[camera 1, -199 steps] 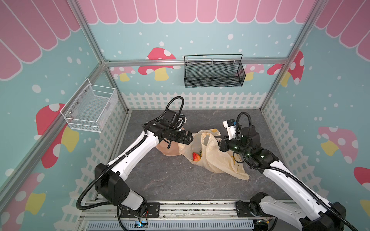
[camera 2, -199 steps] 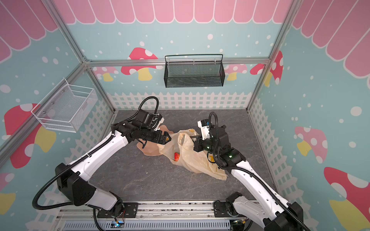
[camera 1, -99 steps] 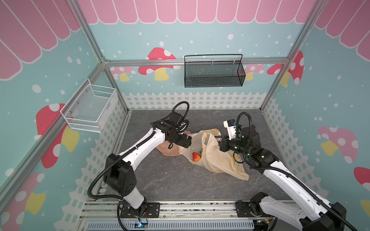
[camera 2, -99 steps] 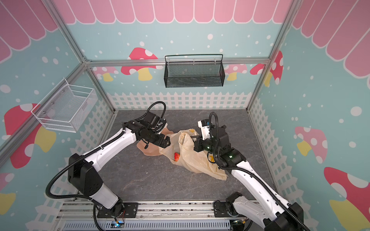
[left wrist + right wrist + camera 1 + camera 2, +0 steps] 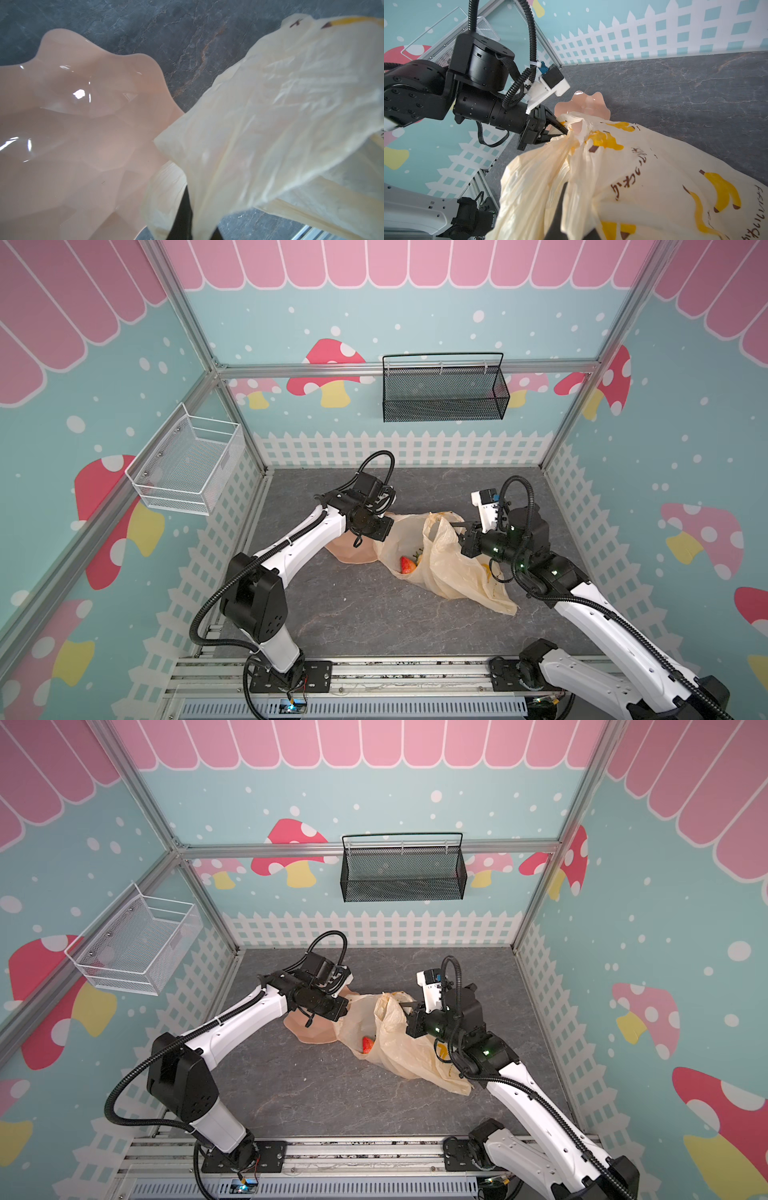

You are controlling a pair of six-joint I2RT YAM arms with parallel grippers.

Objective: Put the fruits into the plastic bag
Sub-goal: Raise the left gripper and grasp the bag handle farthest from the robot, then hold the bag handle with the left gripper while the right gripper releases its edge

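Observation:
The cream plastic bag (image 5: 457,572) (image 5: 409,1052) lies crumpled on the grey floor, its mouth held up between both arms. My left gripper (image 5: 566,132) (image 5: 193,218) is shut on the bag's rim over the pink dish (image 5: 72,135) (image 5: 349,553). My right gripper (image 5: 571,207) (image 5: 456,526) is shut on the opposite rim. A red strawberry (image 5: 407,565) (image 5: 367,1044) shows inside the open mouth, with a yellow bit (image 5: 419,559) beside it. Any other fruits are hidden by the bag's folds.
A black mesh basket (image 5: 444,393) hangs on the back wall and a white wire basket (image 5: 187,464) on the left wall. The dish holds nothing that I can see. White fence walls ring the floor, and a metal rail (image 5: 374,672) runs along the front.
My left arm has swung in towards the bag, and its gripper has gone from open to shut on the bag's rim. The right arm has held still with its grip.

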